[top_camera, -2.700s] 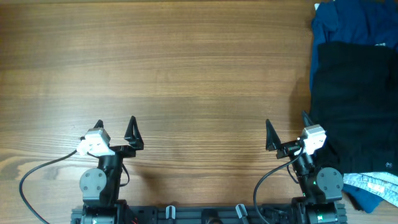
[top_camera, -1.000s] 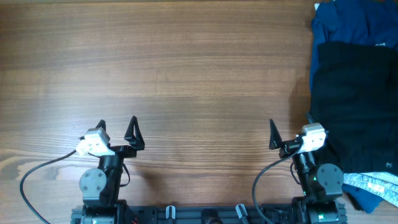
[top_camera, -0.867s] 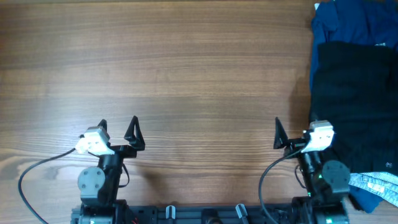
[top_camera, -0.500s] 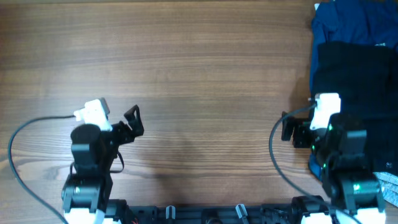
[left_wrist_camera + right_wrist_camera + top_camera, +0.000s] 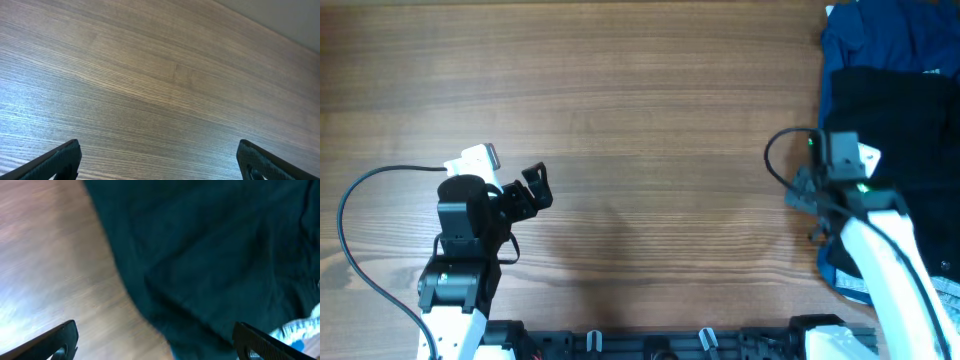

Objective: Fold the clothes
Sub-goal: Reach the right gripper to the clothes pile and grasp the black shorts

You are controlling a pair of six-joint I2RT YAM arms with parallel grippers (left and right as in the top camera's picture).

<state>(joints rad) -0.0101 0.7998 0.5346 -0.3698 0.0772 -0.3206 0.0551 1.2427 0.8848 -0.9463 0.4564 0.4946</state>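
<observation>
A pile of clothes lies at the right edge of the table: a black garment [image 5: 900, 120] on top, a blue garment [image 5: 880, 35] behind it, and a light blue patterned piece [image 5: 948, 290] at the front. My right gripper [image 5: 810, 200] is open and hovers over the black garment's left edge; the right wrist view shows the dark cloth [image 5: 210, 250] spread under the wide-open fingers [image 5: 155, 340]. My left gripper [image 5: 535, 185] is open and empty over bare wood at the left, fingers wide apart in the left wrist view [image 5: 160, 160].
The wooden table [image 5: 620, 110] stretches between the two arms. A black cable [image 5: 365, 215] loops from the left arm, another loops by the right wrist [image 5: 785, 150]. The arm bases stand along the front edge.
Both arms have moved from their earlier poses. The right gripper moved down and right, over the edge of the black garment. The clothes have not moved.
</observation>
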